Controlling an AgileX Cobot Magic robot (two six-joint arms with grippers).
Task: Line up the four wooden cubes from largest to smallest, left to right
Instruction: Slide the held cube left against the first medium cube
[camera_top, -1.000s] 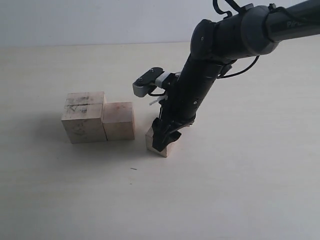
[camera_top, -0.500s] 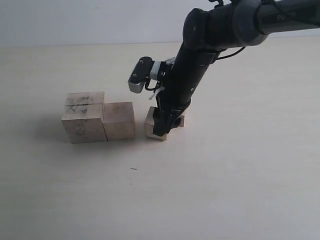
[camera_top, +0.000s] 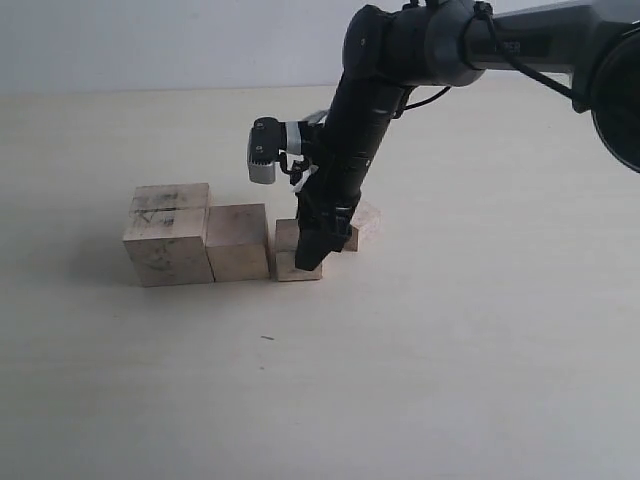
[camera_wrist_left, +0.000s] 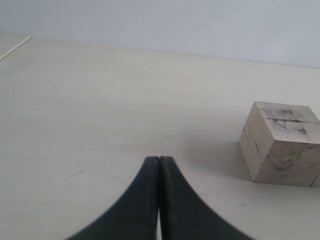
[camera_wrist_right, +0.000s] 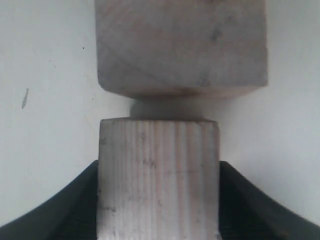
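The four wooden cubes stand near the table's middle. The largest cube (camera_top: 168, 235) (camera_wrist_left: 282, 145), dark-scuffed, is leftmost, with the second cube (camera_top: 238, 242) (camera_wrist_right: 180, 45) against its right side. My right gripper (camera_top: 308, 255) (camera_wrist_right: 158, 200) is shut on the third cube (camera_top: 288, 262) (camera_wrist_right: 158, 175), held low just right of the second cube with a narrow gap between them. The smallest cube (camera_top: 365, 222) sits behind the right arm, partly hidden. My left gripper (camera_wrist_left: 159, 160) is shut and empty, left of the largest cube; the exterior view does not show it.
The pale table (camera_top: 450, 350) stretches around the cubes. A small dark speck (camera_top: 267, 338) lies in front of the row. The right arm (camera_top: 370, 100) leans in from the upper right over the cubes.
The right gripper has carried the third cube leftward and squared it up beside the second cube. The smallest cube behind the arm has come into view. The left cubes have not moved.
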